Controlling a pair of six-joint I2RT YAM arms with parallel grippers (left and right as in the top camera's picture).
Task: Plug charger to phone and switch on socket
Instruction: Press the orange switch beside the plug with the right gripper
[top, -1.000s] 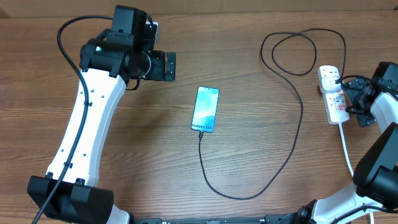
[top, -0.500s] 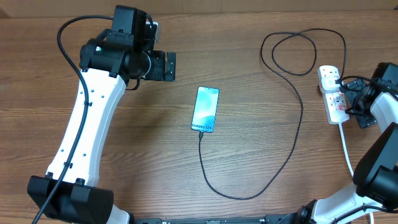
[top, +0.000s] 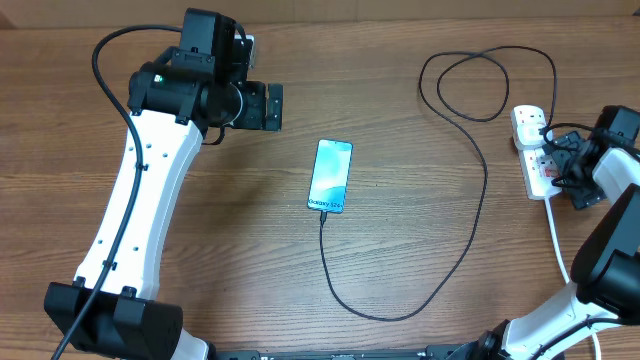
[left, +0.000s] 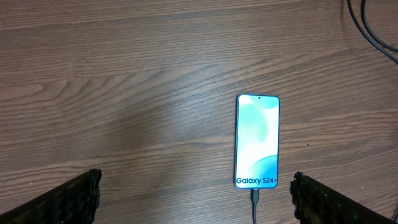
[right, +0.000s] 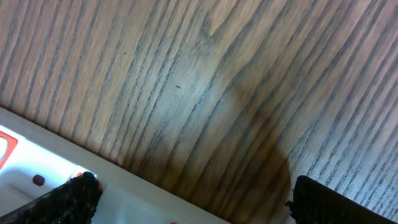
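The phone (top: 331, 175) lies face up in the middle of the table, its cyan screen reading "Galaxy S24+"; it also shows in the left wrist view (left: 257, 141). The black charger cable (top: 470, 230) is plugged into the phone's near end, loops across the table and ends at a white plug in the white power strip (top: 534, 150). My left gripper (left: 193, 196) is open and empty, hovering to the left of and behind the phone. My right gripper (top: 560, 165) is open, low over the strip's right edge; one finger is on the strip (right: 56, 186) by a red switch.
The strip's thick white cord (top: 556, 240) runs toward the front right. The charger cable coils in a loop at the back right (top: 480, 85). My left arm (top: 140, 200) spans the left side of the table.
My right gripper has shifted slightly left and toward the power strip. The left arm, phone and cable have not moved.
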